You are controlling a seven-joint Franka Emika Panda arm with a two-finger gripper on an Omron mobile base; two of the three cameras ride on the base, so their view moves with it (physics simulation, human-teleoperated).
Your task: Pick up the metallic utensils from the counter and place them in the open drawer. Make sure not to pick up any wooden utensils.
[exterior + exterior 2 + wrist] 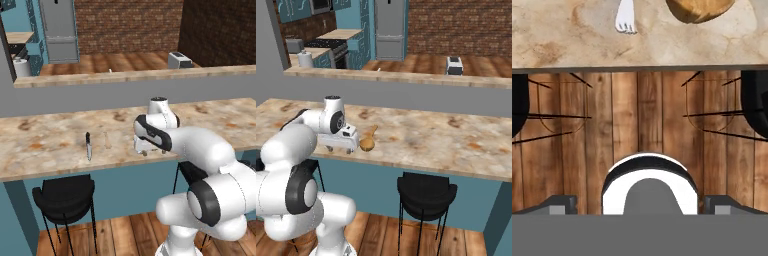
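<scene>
On the beige counter (50,135) lies the black-handled knife (88,145), with a thin pale wooden stick (107,140) just right of it. The silver fork (626,17) shows its tines at the top of the hand view, left of the wooden spoon's bowl (699,9). The spoon (368,140) lies near the counter's front edge. My gripper (154,151) (340,149) (640,204) hovers open and empty over that front edge, just left of the spoon, pointing down. The open drawer is out of view.
Black stools (65,197) (426,192) stand under the counter's overhang on the wooden floor (642,115). A raised grey ledge (125,77) runs behind the counter, and a toaster (179,60) sits beyond it.
</scene>
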